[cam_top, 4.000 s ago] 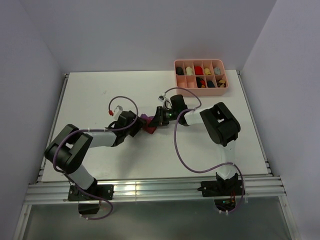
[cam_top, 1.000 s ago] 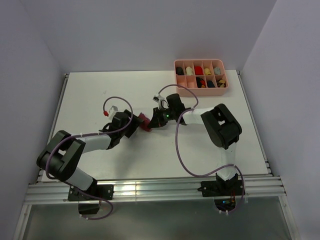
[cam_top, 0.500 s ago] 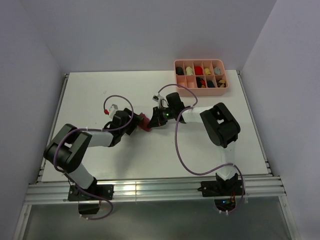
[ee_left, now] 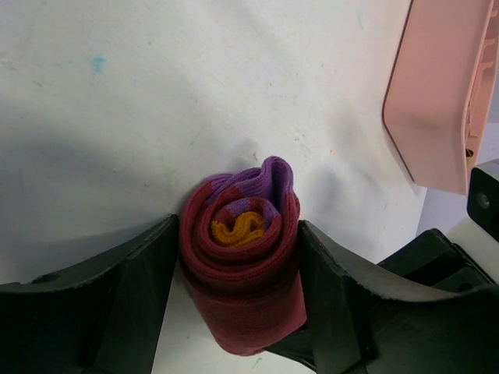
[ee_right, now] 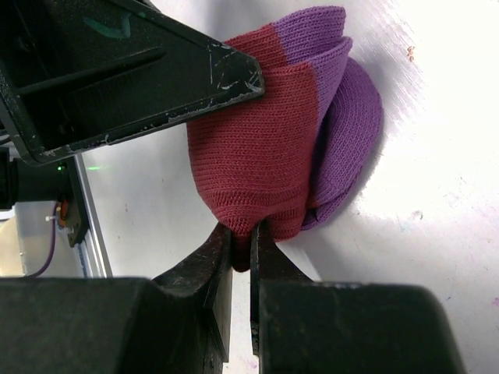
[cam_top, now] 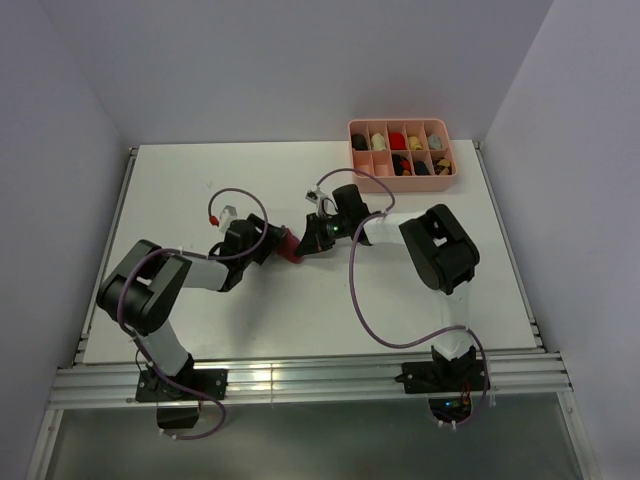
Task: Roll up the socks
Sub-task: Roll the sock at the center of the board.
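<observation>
Item: sock roll (ee_left: 242,273), maroon with a purple cuff and an orange layer at its core, sitting near the middle of the table (cam_top: 200,180), between the two arms; whether it is resting on the surface or being held just clear of it cannot be told. The left gripper (ee_left: 238,269) is straddling the roll across its sides, part open and not yet clamping. The right gripper (ee_right: 242,238) is pinching a fold of the maroon outer layer, jaws nearly together on the fabric. Status: the spiral is looking wound and tight. The locking step is appearing unfinished, since purple cuff is showing loose at one end. Remaining, by judgement: drawing the cuff over the bundle, letting go, and probably carrying it to the pink tray (cam_top: 400,180) at far right, which is holding other rolled socks.
</observation>
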`<move>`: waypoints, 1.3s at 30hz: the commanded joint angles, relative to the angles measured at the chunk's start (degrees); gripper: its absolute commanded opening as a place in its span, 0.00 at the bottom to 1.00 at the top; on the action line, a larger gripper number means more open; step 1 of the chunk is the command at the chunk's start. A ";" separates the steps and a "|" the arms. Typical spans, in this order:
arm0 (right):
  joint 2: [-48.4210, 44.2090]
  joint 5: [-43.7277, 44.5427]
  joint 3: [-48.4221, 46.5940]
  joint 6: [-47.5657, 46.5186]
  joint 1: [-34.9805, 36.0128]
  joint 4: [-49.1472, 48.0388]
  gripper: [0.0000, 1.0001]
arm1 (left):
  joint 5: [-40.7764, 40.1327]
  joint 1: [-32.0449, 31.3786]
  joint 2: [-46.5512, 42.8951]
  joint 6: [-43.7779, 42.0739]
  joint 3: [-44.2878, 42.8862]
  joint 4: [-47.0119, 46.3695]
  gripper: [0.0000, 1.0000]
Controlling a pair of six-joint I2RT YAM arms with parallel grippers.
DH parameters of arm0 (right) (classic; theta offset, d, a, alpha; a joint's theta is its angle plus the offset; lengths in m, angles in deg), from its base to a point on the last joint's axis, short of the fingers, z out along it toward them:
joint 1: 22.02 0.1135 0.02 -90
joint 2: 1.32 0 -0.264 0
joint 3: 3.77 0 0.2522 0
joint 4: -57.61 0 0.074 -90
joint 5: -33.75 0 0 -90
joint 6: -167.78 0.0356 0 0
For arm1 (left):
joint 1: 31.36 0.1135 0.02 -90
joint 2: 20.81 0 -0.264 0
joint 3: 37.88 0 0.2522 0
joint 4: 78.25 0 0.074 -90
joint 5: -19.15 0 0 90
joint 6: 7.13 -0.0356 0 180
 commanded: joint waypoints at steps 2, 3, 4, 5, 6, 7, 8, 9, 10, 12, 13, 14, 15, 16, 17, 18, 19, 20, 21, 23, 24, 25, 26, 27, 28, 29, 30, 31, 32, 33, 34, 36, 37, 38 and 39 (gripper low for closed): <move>3.68 0.99 -0.25 0.47 0.08 6.94 0.00 | 1.90 0.35 2.33 -1.42 0.90 -0.16 0.66; 3.95 0.73 -0.51 0.73 -0.01 7.21 0.00 | 2.25 0.17 2.42 -1.33 1.16 -0.16 0.64; 4.30 0.38 -0.69 1.08 -0.18 7.56 0.00 | 2.43 0.17 2.42 -1.33 1.43 -0.08 0.63; 4.65 -0.32 -0.95 2.04 -0.27 7.47 0.00 | 2.61 0.17 2.42 -1.42 1.52 0.10 0.63; 5.09 -0.59 -1.04 2.49 -0.45 7.47 0.00 | 2.87 0.09 2.42 -1.59 1.52 1.06 0.61; 5.44 -0.94 -1.13 2.84 -0.71 7.39 0.00 | 3.13 0.08 2.25 -1.94 1.43 1.76 0.61; 5.70 -1.64 -1.48 3.54 -0.89 7.47 0.00 | 2.96 0.17 1.72 -2.12 1.08 2.64 0.61; 6.14 -1.99 -1.57 3.89 -1.06 7.65 0.00 | 2.87 0.00 1.37 -2.38 0.90 3.78 0.61; 6.23 -2.43 -1.66 4.25 -1.24 7.56 0.00 | 2.61 -0.09 1.02 -2.47 0.82 5.79 0.63; 6.41 -2.96 -1.74 4.95 -1.68 7.65 0.00 | 2.17 -0.18 -0.39 -2.82 0.29 8.00 0.69; 6.32 -3.05 -1.74 4.95 -1.85 7.56 0.00 | 2.00 -0.18 -0.91 -2.91 0.29 9.23 0.71; 6.41 -3.23 -1.92 5.21 -1.94 7.65 0.00 | 1.82 -0.18 -1.96 -2.91 0.72 9.24 0.73; 6.58 -3.58 -2.01 5.30 -1.94 7.82 0.00 | 1.73 -0.18 -2.50 -2.83 0.99 9.07 0.77; 6.76 -3.93 -2.01 5.48 -2.12 7.83 0.00 | 1.73 -0.18 -2.94 -2.83 1.25 8.80 0.78; 7.11 -4.19 -2.09 5.83 -2.12 7.83 0.00 | 1.82 -0.18 -3.55 -2.83 1.78 8.45 0.80; 7.20 -4.89 -2.10 6.09 -2.12 7.48 0.00 | 1.73 -0.18 -3.82 -2.83 1.78 8.19 0.82; 7.29 -5.07 -2.01 6.27 -2.20 7.30 0.00 | 1.82 -0.18 -3.82 -2.91 1.78 8.01 0.82; 7.46 -5.33 -2.01 6.44 -2.21 7.12 0.00 | 1.91 -0.09 -3.56 -3.00 1.69 7.75 0.82; 7.64 -5.51 -2.09 6.45 -2.29 7.30 0.00 | 2.17 -0.18 -3.30 -3.26 1.61 7.66 0.82; 8.08 -6.13 -2.53 6.53 -2.29 7.83 0.00 | 2.43 -0.09 -2.68 -3.35 1.60 6.87 0.82; 8.08 -6.39 -2.62 6.62 -2.47 8.09 0.00 | 2.78 -0.18 -2.50 -3.44 1.69 5.82 0.81; 8.34 -6.57 -2.71 6.71 -2.64 8.09 0.00 | 2.87 -0.09 -2.42 -3.62 1.78 5.03 0.81; 8.52 -7.00 -2.80 7.06 -2.73 8.00 0.00 | 2.87 -0.18 -2.15 -3.88 1.69 4.50 0.81; 8.69 -7.09 -2.80 7.24 -2.99 7.83 0.00 | 2.87 -0.09 -1.98 -4.49 1.43 4.15 0.80; 8.69 -7.27 -2.89 7.32 -3.17 7.91 0.00 | 2.70 -0.18 -1.54 -4.93 1.17 4.06 0.80; 8.78 -7.44 -3.32 7.32 -3.26 8.09 0.00 | 2.61 -0.18 -1.27 -5.28 0.56 3.97 0.79; 9.04 -7.62 -3.50 7.32 -3.35 8.35 0.00 | 2.70 -0.09 -0.84 -5.72 0.29 3.97 0.78; 9.13 -7.62 -3.76 7.24 -3.43 8.79 0.00 | 2.78 -0.18 -0.40 -5.81 -0.15 4.06 0.78; 9.22 -7.62 -4.20 7.24 -3.52 8.97 0.00 | 3.05 -0.09 0.39 -5.99 -0.93 4.23 0.77; 9.31 -7.54 -4.38 7.06 -3.52 9.14 0.00 | 3.40 -0.18 0.92 -5.90 -1.20 4.23 0.75; 9.31 -7.45 -4.55 7.06 -3.52 9.32 0.00 | 3.66 -0.09 1.27 -5.64 -1.29 4.14 0.74; 9.48 -7.10 -5.17 6.71 -3.52 9.32 0.00 | 4.19 -0.18 2.50 -5.73 -1.65 4.14 0.71; 9.66 -6.92 -5.35 6.45 -3.52 11.06 0.00 | 4.19 -0.09 2.86 -5.55 -1.73 4.32 0.70; 9.66 -6.66 -5.70 6.10 -3.52 11.34 0.00 | 4.19 -0.18 3.56 -5.55 -1.91 4.67 0.68; 9.66 -6.31 -5.70 6.01 -3.52 11.52 0.00 | 4.28 -0.18 3.65 -5.38 -1.91 4.85 0.65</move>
